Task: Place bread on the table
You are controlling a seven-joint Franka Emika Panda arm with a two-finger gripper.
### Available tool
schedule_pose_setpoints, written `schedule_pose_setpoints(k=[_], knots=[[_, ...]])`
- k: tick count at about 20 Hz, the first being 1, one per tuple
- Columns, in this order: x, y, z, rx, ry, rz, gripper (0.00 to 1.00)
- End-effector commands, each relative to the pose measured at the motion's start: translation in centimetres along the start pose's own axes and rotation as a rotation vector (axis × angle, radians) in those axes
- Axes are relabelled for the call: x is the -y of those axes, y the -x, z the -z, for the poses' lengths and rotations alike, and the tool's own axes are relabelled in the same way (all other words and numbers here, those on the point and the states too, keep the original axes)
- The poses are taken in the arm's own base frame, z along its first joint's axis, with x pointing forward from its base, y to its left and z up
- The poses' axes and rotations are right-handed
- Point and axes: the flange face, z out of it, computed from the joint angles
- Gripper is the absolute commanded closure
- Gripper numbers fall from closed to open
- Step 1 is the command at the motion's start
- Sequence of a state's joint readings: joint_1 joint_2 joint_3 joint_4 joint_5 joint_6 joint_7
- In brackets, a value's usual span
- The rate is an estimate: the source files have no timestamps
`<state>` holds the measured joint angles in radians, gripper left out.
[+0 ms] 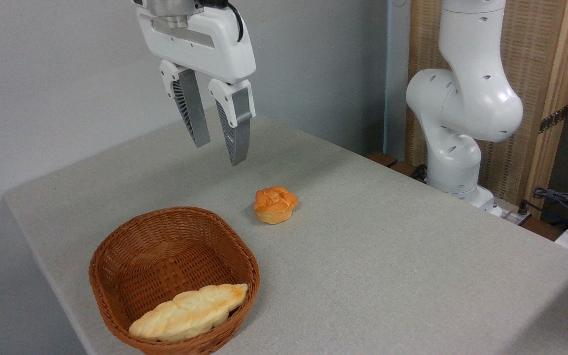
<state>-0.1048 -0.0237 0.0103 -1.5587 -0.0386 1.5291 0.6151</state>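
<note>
The bread (190, 312), a long pale-yellow braided loaf with a lightly browned top, lies inside the brown wicker basket (116, 256), leaning along its near wall. The basket stands on the grey-beige table (387, 256) near the front left. My gripper (219, 154) hangs open high above the table, behind the basket and up-left of the orange bun, with nothing between its grey ribbed fingers (193, 111).
A small round orange muffin-shaped bun (275, 204) sits on the table right of the basket's far rim. The white robot base (461, 113) stands at the back right beyond the table edge, with cables (565, 202) further right.
</note>
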Motion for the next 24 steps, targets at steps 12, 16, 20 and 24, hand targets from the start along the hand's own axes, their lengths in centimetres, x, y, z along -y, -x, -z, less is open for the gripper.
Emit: schedule_pose_setpoints(k=[12, 16, 20, 24], knots=[[0.4, 0.2, 0.7, -0.019, -0.013, 0.016, 0.0], [2.0, 1.1, 1.2, -0.061, -0.011, 0.053, 0.0], [2.4, 0.4, 1.0, -0.095, -0.038, 0.052, 0.0], [3.7, -0.9, -0.7, -0.122, -0.067, 0.064, 0.0]])
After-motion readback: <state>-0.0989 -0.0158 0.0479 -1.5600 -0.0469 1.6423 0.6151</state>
